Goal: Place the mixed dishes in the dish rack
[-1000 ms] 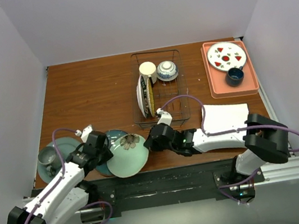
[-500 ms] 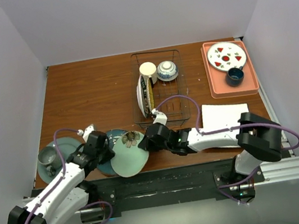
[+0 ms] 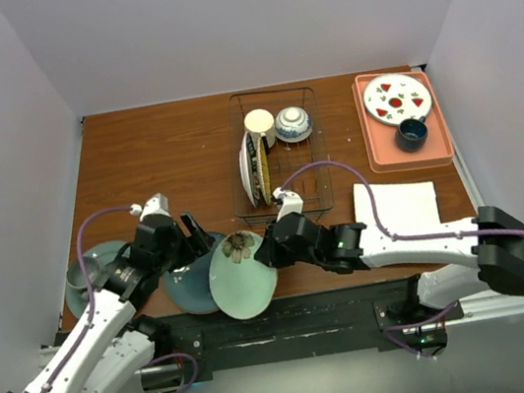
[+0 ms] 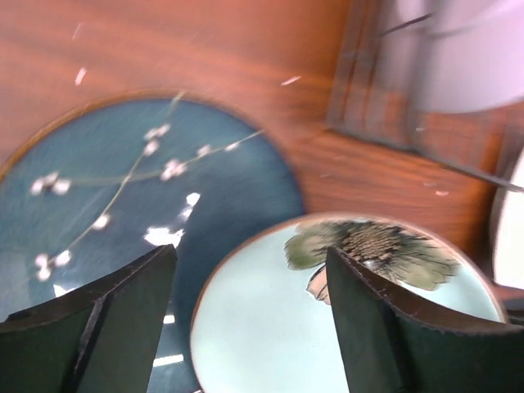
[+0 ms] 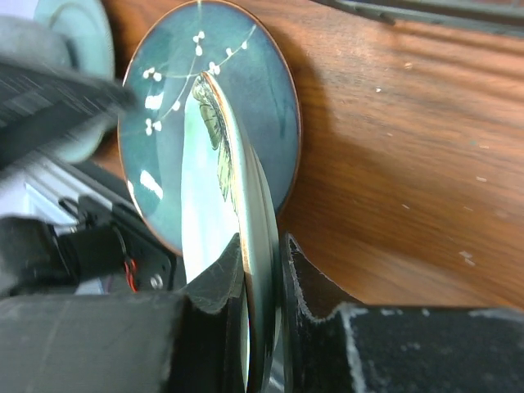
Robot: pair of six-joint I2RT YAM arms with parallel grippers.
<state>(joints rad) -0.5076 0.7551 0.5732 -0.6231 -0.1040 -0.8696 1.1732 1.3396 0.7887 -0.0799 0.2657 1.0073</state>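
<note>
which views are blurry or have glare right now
Left wrist: the top-right corner is smeared by blur, and white glare spots sit on the teal-blue plate. Right wrist: the pale green flower plate rim is sharp, the upper-left foreground soft. Top external: evenly lit, sharp.

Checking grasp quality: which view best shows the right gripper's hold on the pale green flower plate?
Right wrist: the pale green flower plate is edge-on, rim pinched in the right gripper. Top external shows it tilted, gripper at its rim. Left wrist shows only its flowered face.
</note>
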